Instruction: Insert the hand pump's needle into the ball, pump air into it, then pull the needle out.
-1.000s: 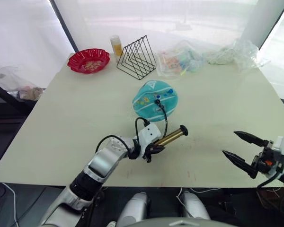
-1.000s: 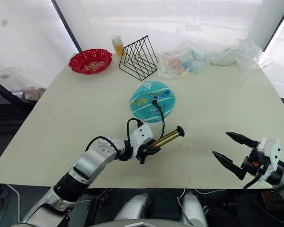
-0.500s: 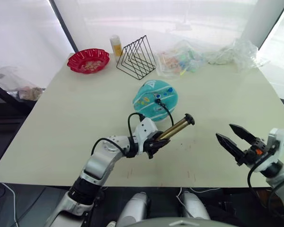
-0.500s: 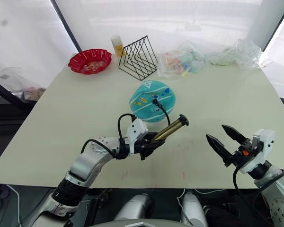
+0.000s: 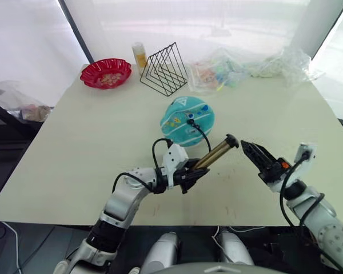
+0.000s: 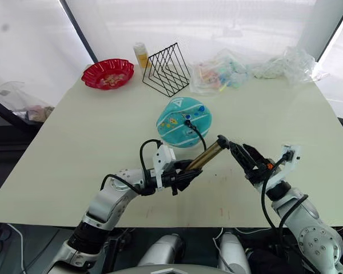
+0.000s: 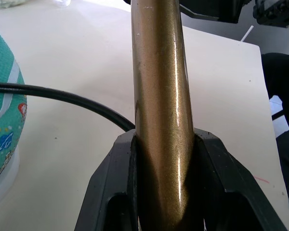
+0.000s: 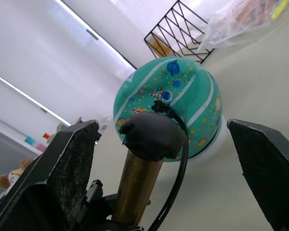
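The left pincer (image 5: 195, 174) is clamped on the lower barrel of the hand pump (image 5: 215, 153), which tilts up and rightward above the desk (image 5: 91, 142). The right pincer (image 6: 235, 151), fingers spread, sits just right of the pump's black top cap. The right wrist view shows that cap between its fingers (image 8: 67, 168). The teal, white-striped ball (image 5: 187, 120) lies farther back, mid-desk, the thin hose (image 5: 201, 132) ending at its top.

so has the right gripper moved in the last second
Yes. The right gripper has swung in from the table's near right edge toward the pump's black end cap, closer to the ball.
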Robot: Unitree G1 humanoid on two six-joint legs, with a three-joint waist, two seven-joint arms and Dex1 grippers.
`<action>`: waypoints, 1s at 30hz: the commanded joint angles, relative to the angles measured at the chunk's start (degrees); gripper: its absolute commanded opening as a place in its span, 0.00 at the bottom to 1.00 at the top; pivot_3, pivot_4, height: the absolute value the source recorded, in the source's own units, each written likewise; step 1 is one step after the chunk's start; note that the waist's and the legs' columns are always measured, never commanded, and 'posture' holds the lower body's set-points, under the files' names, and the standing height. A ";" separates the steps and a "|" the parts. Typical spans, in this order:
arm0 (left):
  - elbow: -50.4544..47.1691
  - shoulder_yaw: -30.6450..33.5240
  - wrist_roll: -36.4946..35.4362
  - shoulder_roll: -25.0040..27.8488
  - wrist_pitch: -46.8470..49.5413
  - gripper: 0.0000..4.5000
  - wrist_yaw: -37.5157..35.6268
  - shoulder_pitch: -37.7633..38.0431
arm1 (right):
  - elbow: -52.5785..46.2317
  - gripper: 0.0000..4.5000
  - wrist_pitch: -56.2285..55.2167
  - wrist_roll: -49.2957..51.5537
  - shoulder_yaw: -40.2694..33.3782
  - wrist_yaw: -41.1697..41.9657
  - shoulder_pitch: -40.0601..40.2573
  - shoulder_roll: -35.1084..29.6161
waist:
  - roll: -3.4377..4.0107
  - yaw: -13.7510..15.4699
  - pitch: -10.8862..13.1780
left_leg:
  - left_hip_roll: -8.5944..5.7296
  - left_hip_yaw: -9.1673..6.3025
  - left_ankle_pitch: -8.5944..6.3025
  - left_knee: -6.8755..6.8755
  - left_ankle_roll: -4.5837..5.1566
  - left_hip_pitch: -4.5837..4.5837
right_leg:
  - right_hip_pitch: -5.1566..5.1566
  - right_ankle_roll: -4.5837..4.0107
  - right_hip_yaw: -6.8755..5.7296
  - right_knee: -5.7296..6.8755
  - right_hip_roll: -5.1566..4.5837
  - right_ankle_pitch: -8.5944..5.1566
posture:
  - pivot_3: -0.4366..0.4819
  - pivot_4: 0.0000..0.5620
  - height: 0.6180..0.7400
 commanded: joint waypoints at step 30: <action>-2.72 -0.85 -0.60 -0.96 -2.05 0.23 -1.25 1.24 | 2.65 1.00 0.19 8.80 4.90 -6.24 -7.46 7.40 | 0.07 -1.02 0.04 | 0.01 -0.09 -0.09 -0.01 0.17 -0.04 | -0.11 -0.01 0.01 0.07 0.09 0.00 | 0.48 0.27 1.00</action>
